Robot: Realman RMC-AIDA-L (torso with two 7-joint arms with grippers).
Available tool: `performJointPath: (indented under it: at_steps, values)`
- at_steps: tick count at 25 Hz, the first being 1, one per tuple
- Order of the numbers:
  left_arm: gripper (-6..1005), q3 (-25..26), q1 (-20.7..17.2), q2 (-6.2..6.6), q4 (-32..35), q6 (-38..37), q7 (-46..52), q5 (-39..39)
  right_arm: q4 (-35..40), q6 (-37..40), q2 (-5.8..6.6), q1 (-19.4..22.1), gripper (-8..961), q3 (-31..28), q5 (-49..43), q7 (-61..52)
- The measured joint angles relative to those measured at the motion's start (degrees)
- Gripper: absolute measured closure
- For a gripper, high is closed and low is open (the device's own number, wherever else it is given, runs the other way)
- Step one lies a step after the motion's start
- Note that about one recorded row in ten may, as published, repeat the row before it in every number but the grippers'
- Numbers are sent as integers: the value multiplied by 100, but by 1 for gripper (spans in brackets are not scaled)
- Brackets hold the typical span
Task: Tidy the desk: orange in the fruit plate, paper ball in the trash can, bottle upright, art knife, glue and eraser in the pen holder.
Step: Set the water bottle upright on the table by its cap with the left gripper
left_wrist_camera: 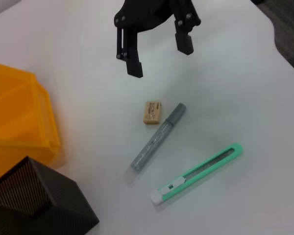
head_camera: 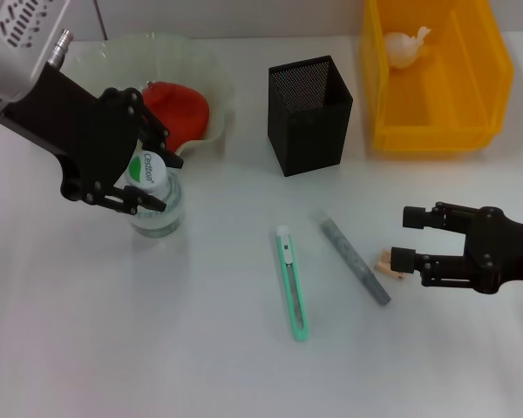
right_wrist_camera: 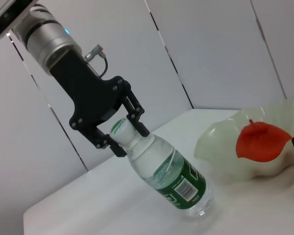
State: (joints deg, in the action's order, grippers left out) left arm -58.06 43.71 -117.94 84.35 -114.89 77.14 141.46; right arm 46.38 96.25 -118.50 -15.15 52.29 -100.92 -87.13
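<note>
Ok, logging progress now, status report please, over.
Left gripper shut on bottle neck, bottle tilted. Right gripper open by eraser. Knife, glue still on desk; nothing blocking.

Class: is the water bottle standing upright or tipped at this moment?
Tipped: the bottle is held at a tilt, cap uppermost, with the left gripper closed around its neck.

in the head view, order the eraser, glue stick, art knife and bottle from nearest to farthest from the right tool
From the right tool, low on the robot's right:
1. eraser, just beside its fingertips.
2. glue stick, lying slantwise a little farther toward the left.
3. art knife, green, near the table's middle.
4. bottle, far across on the left, with the left tool at its neck.
</note>
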Motion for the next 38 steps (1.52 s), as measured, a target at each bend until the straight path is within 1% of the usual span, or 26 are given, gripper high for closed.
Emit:
performJointPath:
  at_steps: [4,8,11,13,16,22,25,28,38]
  values:
    - [541,66,111,2,-183,18,135,186,30,-8,2,-15,125,1,-64,3]
    - [538,189,233,34,-385,68,226,397,41,-14,2,-38,125,-2,-77,46]
    - [535,242,234,49,-400,129,210,427,40,-16,3,-38,125,-5,-77,70]
    - [534,296,209,104,-411,274,205,459,40,-19,9,-46,125,-8,-77,73]
    - [531,304,198,120,-415,310,207,462,40,-20,10,-64,125,-9,-80,74]
    - [526,312,195,95,-421,326,264,652,37,-20,11,-93,126,-9,-86,74]
    - [524,305,254,77,-425,309,418,732,37,-21,11,-96,126,-9,-86,75]
    - [521,341,343,89,-451,285,662,755,37,-20,4,-101,125,-9,-86,74]
    - [512,507,435,112,-646,113,972,787,26,-12,-6,-128,126,3,-86,75]
